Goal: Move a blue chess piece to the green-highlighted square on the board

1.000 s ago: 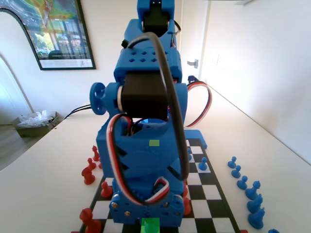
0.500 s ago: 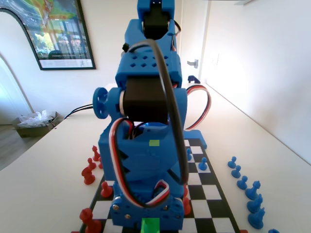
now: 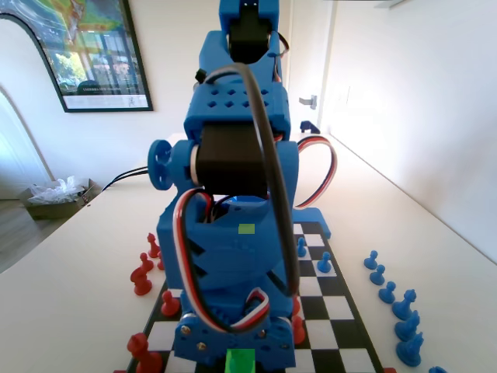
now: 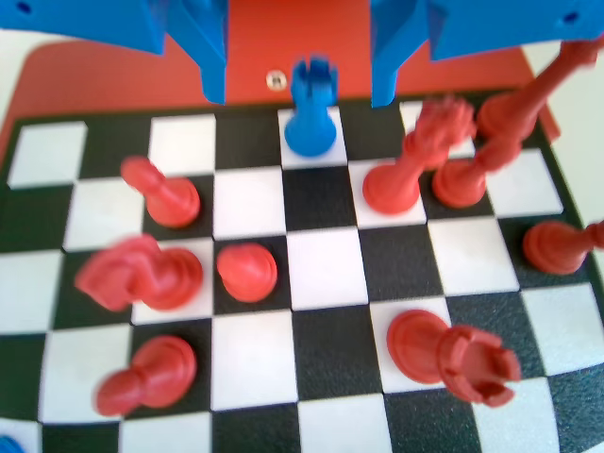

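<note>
Wrist view: gripper [image 4: 300, 71] jaws partly open, nothing clamped. A blue chess piece [image 4: 310, 109] with a notched top stands upright between them on a white square at the board [image 4: 321, 349] far edge, touching neither jaw. Red pieces [image 4: 247, 272] scattered across nearer squares.

Fixed view: arm body blocks most of the board. Green-highlighted square [image 3: 240, 362] peeks out at bottom edge, under the arm. Spare blue pieces [image 3: 404, 307] lined up on the table right of the board.

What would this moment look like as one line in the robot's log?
end effector: open, jaws either side of blue chess piece | piece: upright on white square, far row | green-highlighted square: partly hidden | red pieces: nearby
</note>
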